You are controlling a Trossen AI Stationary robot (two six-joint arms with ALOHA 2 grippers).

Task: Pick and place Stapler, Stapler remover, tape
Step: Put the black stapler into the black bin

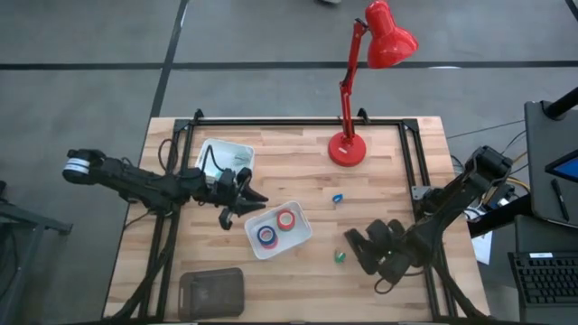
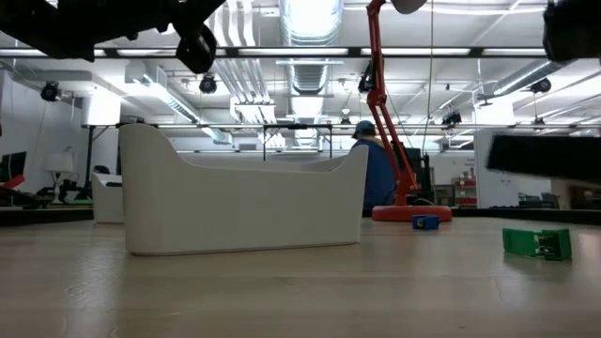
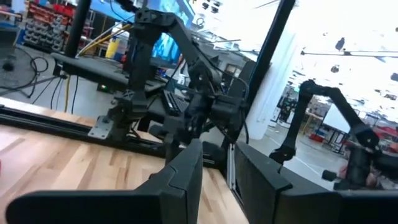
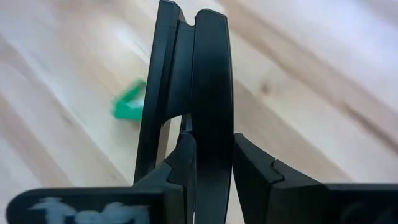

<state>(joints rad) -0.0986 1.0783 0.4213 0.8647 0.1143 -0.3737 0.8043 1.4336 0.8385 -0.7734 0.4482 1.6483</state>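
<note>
While the right end effector (image 4: 211,155) pinches the stiff, slim black stapler (image 4: 205,81) edgewise, I expect slipping; the left end effector (image 3: 217,165) hangs part-open, empty.

- A grey floor (image 1: 271,36), crossed by dark lines, is seen across the top of the high view and down its left side.
- A pale wooden table top (image 1: 298,190) is framed by black rails (image 1: 298,121) at the centre of that view.
- A red desk lamp (image 1: 370,63) is stood on the table at upper centre right, its shade angled to the upper right.
- A dark keyboard (image 1: 546,280) is shown at the lower right edge.
- In the low view, ceiling light strips (image 2: 310,52) and a silver duct (image 2: 310,28) are seen along the top.
- A person in blue (image 2: 374,174) is seen right of centre, beyond the table.
</note>
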